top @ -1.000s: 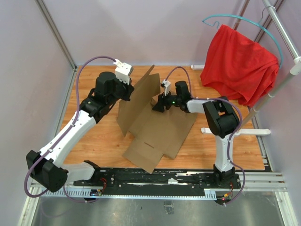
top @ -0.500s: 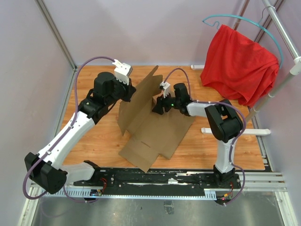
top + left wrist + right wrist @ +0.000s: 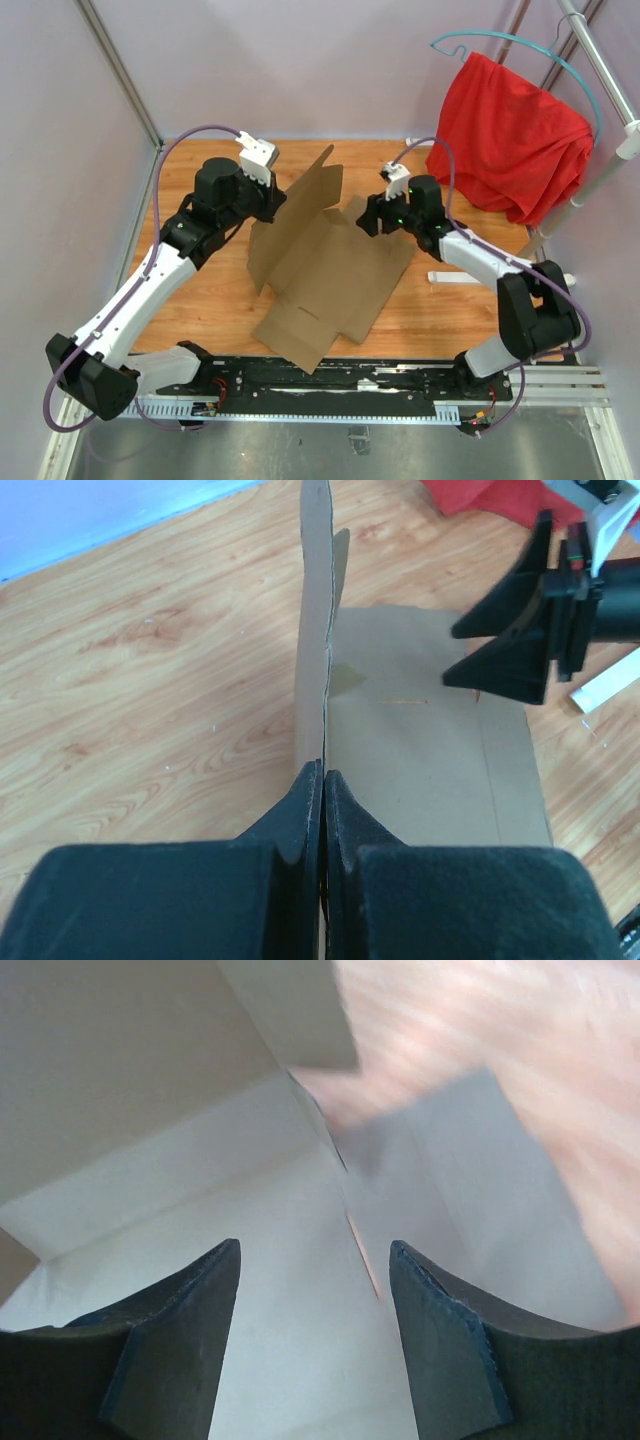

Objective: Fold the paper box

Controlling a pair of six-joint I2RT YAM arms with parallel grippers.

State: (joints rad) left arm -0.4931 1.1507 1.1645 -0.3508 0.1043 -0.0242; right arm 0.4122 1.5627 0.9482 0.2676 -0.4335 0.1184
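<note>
The paper box [image 3: 330,275] is a brown cardboard sheet lying on the wooden table, its left panel [image 3: 295,210] raised upright. My left gripper [image 3: 272,205] is shut on that panel's edge; in the left wrist view the fingers [image 3: 322,790] pinch the thin cardboard edge [image 3: 315,630]. My right gripper [image 3: 370,217] is open and empty, hovering well above the sheet's far right part. The right wrist view shows its fingers [image 3: 225,1270] spread over the flat cardboard [image 3: 290,1260] and a slot. The right gripper also shows in the left wrist view [image 3: 470,650].
A red cloth [image 3: 510,135] hangs on a teal hanger [image 3: 480,40] from a rack at the back right. A white bar [image 3: 455,277] lies on the table right of the sheet. Walls enclose the table [image 3: 200,300] at left and back.
My right gripper has let go of the sheet's small flap, opened, and pulled back to the right. The left gripper still holds the raised panel, slightly more upright.
</note>
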